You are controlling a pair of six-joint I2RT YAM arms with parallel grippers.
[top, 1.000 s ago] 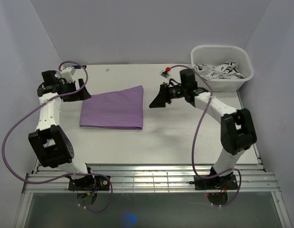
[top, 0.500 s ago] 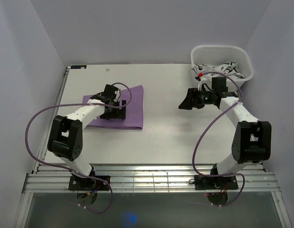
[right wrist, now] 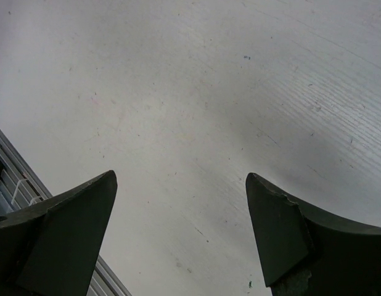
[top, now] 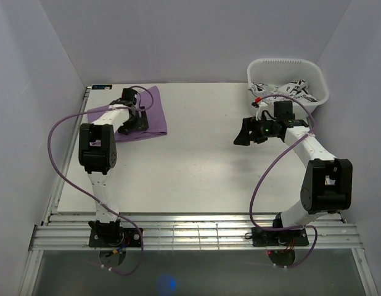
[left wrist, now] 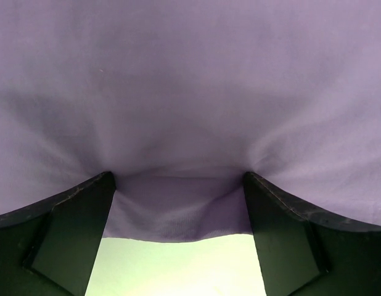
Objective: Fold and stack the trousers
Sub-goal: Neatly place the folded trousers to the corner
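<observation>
Roughly left-to-right, folded trousers (top: 152, 114) at far-left, left claw (left wrist: 178, 177) wide astride the fabric, right claw (right wrist: 179, 177) wide over table (top: 196, 172).

A white table (top: 203, 166) forms the base of a three-sided booth. The back wall (top: 190, 37), the left wall (top: 24, 92) and the right wall (top: 363, 123) are plain, pale lilac-grey, and come down to the table's edges. Silver metal rails (top: 196, 229) run along the near edge; below them lies a dark glossy strip (top: 252, 274) with a small blue glint (top: 167, 284). The light is soft and even, the shadows faint. Seen close, the table shows fine scratches and dark specks.
</observation>
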